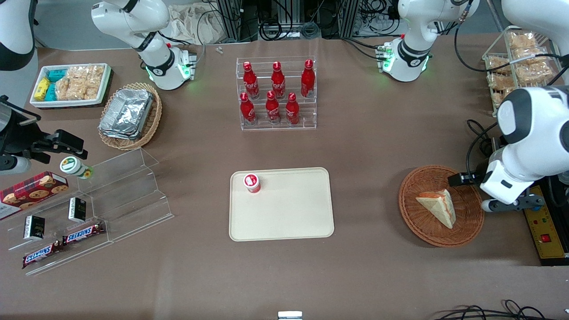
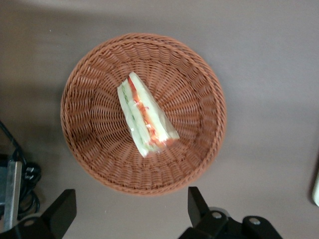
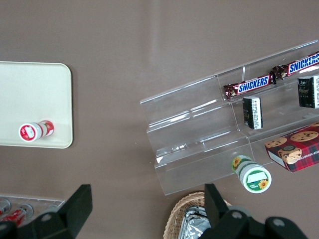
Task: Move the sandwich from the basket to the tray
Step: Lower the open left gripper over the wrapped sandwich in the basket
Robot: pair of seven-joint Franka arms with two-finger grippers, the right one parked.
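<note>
The sandwich (image 1: 438, 205) (image 2: 144, 117), a pale wedge with red and green filling stripes, lies in the round reddish-brown wicker basket (image 1: 413, 218) (image 2: 94, 124) toward the working arm's end of the table. My gripper (image 1: 474, 192) (image 2: 129, 209) hovers above the basket's rim, open wide, its fingers (image 2: 197, 204) holding nothing and apart from the sandwich. The cream tray (image 1: 289, 213) (image 3: 30, 99) lies flat mid-table, with a small red-capped bottle (image 1: 251, 182) standing on one corner.
A clear rack of red cola bottles (image 1: 278, 95) stands farther from the camera than the tray. A yellow-black control box (image 1: 544, 226) and cables sit beside the basket. A wire snack rack (image 1: 520, 66) is nearby. Acrylic shelves (image 1: 111, 195) and a foil-container basket (image 1: 129, 115) lie toward the parked arm's end.
</note>
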